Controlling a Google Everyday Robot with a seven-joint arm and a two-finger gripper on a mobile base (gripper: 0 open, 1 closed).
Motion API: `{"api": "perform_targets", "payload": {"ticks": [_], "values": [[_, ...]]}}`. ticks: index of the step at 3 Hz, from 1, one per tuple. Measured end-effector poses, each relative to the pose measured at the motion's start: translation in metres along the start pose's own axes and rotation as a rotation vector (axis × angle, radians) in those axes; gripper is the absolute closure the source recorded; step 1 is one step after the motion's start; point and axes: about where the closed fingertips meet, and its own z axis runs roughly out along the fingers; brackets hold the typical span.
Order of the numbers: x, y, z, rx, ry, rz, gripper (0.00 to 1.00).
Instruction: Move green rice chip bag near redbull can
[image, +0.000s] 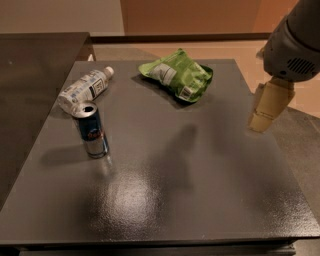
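Note:
The green rice chip bag (177, 75) lies flat at the far middle of the dark table (200, 190), its white label patch facing up. The redbull can (91, 130) stands upright on the left side, blue and silver with an opened top. My gripper (265, 110) hangs at the right, over the table's right edge, empty, to the right of and a little nearer than the bag. It touches nothing. The grey arm housing (295, 42) sits above it.
A clear plastic bottle with a white label (85, 89) lies on its side just behind the can. A second dark surface (35, 55) adjoins at the back left. Tan floor (235, 50) lies beyond the far edge.

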Motion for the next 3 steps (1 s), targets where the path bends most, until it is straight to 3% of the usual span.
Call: {"api": "perform_targets", "payload": {"ticks": [3], "values": [[-0.048, -0.073, 0.081, 0.003, -0.05, 0.241, 0.0]]}}
